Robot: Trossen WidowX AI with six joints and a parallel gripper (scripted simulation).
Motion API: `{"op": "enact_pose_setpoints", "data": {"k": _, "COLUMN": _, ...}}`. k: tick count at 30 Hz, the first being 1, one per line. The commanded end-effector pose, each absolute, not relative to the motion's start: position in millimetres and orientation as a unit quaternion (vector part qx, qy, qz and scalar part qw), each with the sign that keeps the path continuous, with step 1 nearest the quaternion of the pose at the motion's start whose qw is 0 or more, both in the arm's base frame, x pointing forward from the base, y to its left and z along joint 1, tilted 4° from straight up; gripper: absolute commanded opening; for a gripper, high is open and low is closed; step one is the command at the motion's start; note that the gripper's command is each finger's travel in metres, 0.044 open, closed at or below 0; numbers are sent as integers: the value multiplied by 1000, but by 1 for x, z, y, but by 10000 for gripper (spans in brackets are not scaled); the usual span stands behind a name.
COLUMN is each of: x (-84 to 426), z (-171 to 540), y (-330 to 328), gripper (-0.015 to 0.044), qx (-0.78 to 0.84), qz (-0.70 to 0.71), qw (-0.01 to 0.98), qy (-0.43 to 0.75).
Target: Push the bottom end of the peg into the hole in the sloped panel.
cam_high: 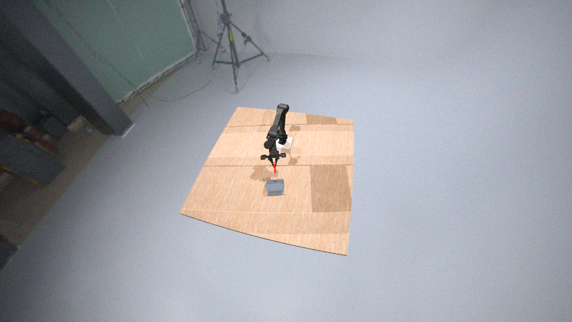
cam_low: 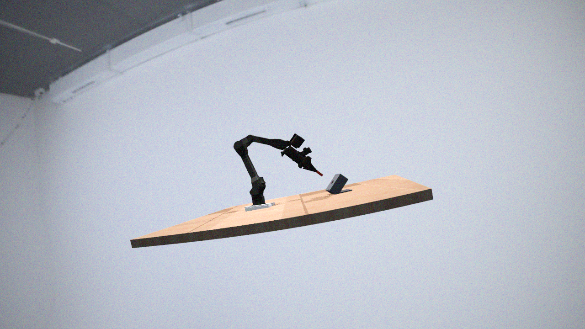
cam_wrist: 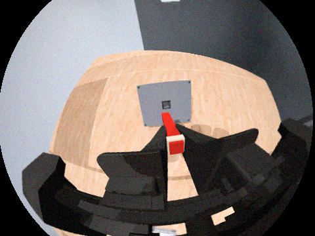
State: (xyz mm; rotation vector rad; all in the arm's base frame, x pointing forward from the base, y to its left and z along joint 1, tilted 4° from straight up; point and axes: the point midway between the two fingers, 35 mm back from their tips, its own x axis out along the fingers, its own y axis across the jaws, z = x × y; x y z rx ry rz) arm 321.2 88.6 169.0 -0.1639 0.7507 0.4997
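Note:
A red square-sided peg (cam_high: pixel 275 168) (cam_low: pixel 319 173) (cam_wrist: pixel 169 124) with a white band near its top end is held between my fingertips. My gripper (cam_high: pixel 274 164) (cam_low: pixel 316 171) (cam_wrist: pixel 169 128) is shut on it, above the table, with the peg tilted down and forward. The grey sloped panel (cam_high: pixel 275 189) (cam_low: pixel 338 186) (cam_wrist: pixel 151 103) stands in front of the peg. Its square hole (cam_wrist: pixel 166 104) shows in the wrist view just beyond the peg's bottom end. In the exterior view a gap separates the peg from the panel, so the peg is outside the hole.
The wooden table (cam_high: pixel 240 208) (cam_low: pixel 282 216) (cam_wrist: pixel 230 85) carries the panel and the arm's white base plate (cam_high: pixel 288 143) (cam_low: pixel 254 207). Screws mark the panel face's corners. Shadows lie across the table. A tripod (cam_high: pixel 233 48) stands on the floor beyond the table.

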Motion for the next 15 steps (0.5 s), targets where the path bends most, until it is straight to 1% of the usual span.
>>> {"op": "enact_pose_setpoints", "data": {"k": 1, "x": 327, "z": 163, "y": 90, "gripper": 0, "qx": -76, "qz": 239, "qw": 898, "qy": 361}}
{"op": "enact_pose_setpoints", "data": {"k": 15, "x": 344, "z": 149, "y": 93, "gripper": 0, "qx": -73, "qz": 234, "qw": 905, "qy": 348}}
